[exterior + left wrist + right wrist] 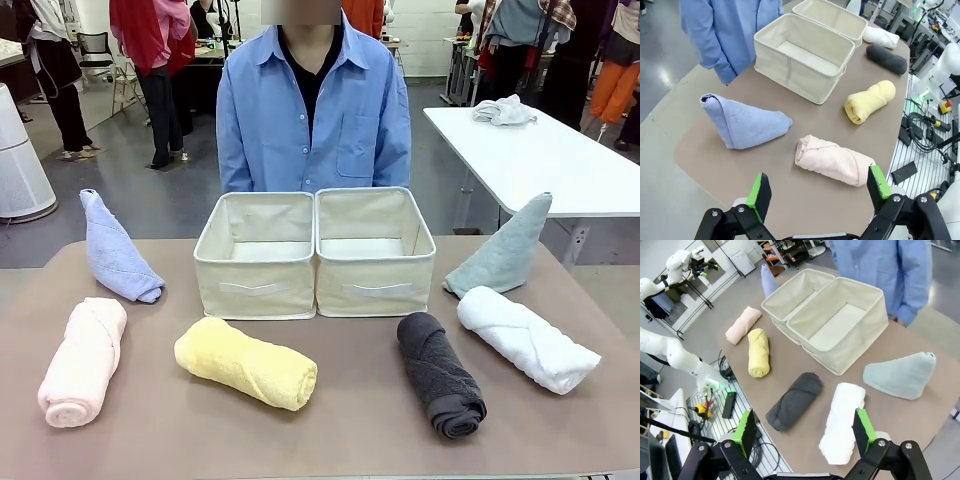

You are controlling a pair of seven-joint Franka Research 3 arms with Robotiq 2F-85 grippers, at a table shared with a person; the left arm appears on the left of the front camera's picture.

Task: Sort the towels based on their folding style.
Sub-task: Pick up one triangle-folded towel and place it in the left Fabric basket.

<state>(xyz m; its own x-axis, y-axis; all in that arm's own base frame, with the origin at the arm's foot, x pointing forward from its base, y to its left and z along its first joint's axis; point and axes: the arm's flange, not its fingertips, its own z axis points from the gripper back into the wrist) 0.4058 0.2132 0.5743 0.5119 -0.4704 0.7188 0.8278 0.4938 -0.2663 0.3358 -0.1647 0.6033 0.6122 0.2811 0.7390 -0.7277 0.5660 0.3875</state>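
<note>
Six towels lie on the brown table. In the front view, a pink roll [82, 362], a yellow roll [246, 362], a charcoal roll [440, 374] and a white roll [527, 338] form the near row. A lavender-blue cone [116, 249] stands at the far left and a grey-green cone [503, 249] at the far right. My left gripper [817, 192] hangs open above the table's edge, just short of the pink roll [833, 160], with the blue cone [742, 121] beyond. My right gripper [804, 430] hangs open short of the white roll [841, 421] and charcoal roll [794, 400].
Two beige fabric bins [256, 255] [373, 250] stand side by side at the table's middle, both empty. A person in a blue shirt [313, 110] stands right behind them at the far edge. A white table [540, 150] with a cloth heap stands at the back right.
</note>
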